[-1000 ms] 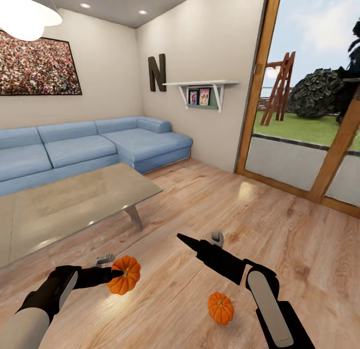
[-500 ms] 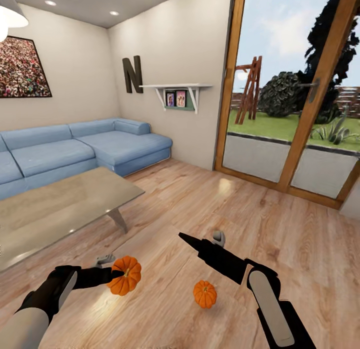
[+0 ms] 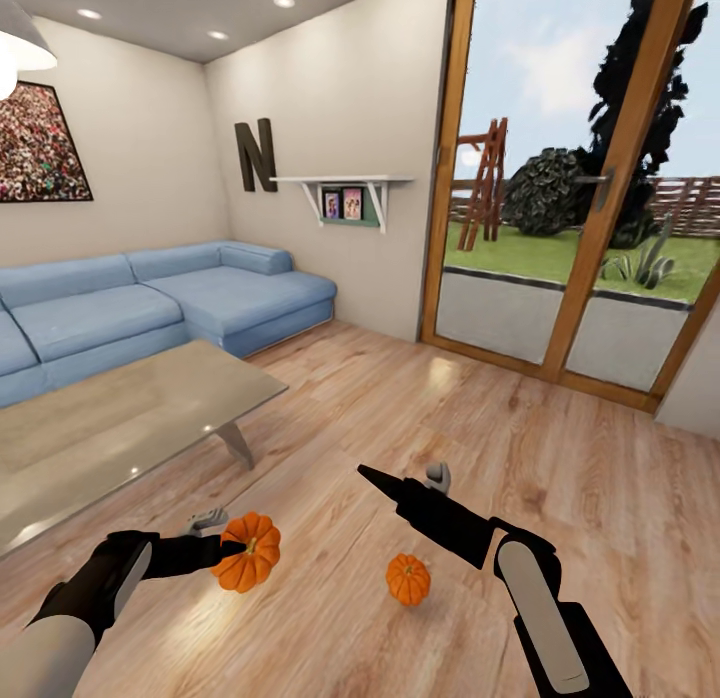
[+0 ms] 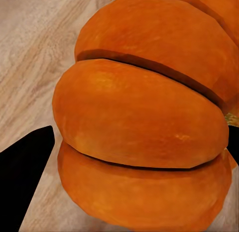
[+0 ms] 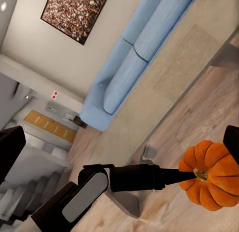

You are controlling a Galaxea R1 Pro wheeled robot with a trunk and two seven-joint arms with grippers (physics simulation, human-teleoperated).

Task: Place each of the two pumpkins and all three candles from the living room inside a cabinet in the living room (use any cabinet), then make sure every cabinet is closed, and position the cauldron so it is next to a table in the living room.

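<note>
Head view shows the left gripper (image 3: 232, 552) clamped on the larger pumpkin (image 3: 248, 563), held above the floor (image 3: 420, 428) beside the table (image 3: 120, 418), while the right gripper (image 3: 400, 475) hangs spread and empty over the smaller pumpkin (image 3: 408, 578) on the boards. To carry well, I judge the pinch should stay firm and level during the turn, since the ribbed skin could slip from the fingertips

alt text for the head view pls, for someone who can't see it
The left gripper holds an orange pumpkin above the wooden floor, while a smaller pumpkin sits on the floor beside the open right gripper. Behind are a glass table and blue sofa.
</note>
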